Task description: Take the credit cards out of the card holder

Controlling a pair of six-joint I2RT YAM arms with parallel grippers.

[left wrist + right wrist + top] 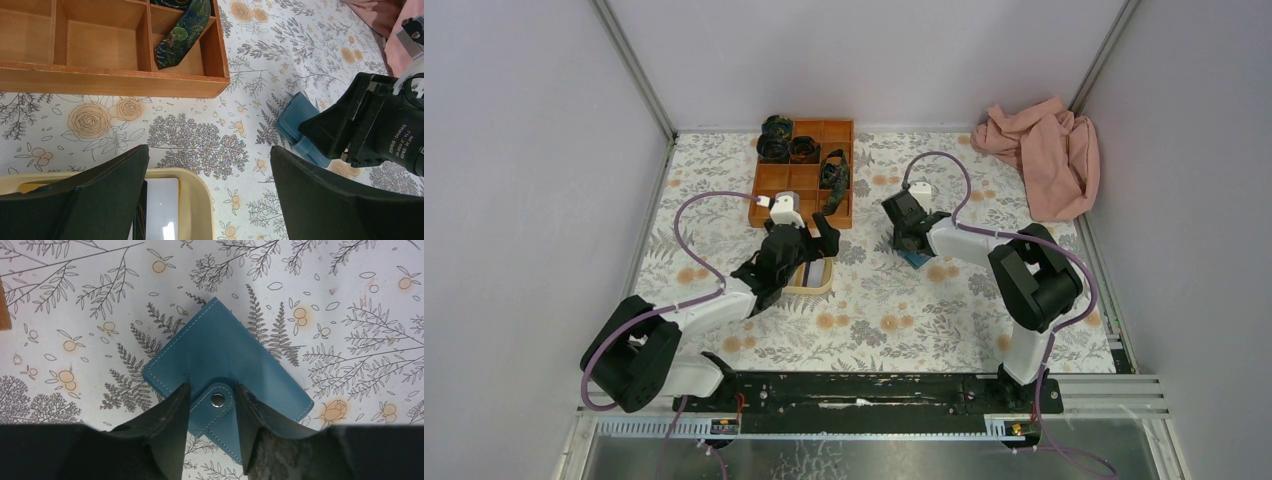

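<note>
Right gripper (212, 388) sits low over the card holder (227, 347), with its two dark fingers (170, 415) straddling the strap that carries the metal snap (217, 400). The fingers stand close on either side of the strap; it cannot be told whether they pinch it or merely flank it. The card holder is a blue wallet, folded shut and snapped. It lies flat and cornerwise on the floral table cover (350, 300), directly beneath this gripper on the right half of the table.

To the wallet's left, well apart from it, is a pale yellow tray (200, 200). Inside it lie flat things (161, 210): a white one, and a yellow one (30, 187) partly hidden by a finger. Left gripper (209, 150) hangs over the tray's right end, spread wide and grasping nothing.

Beyond the tray stands a wooden divided box (115, 80), with a dark patterned tie (182, 32) in one compartment. A pink cloth (1044, 150) is bunched in the far right corner.
</note>
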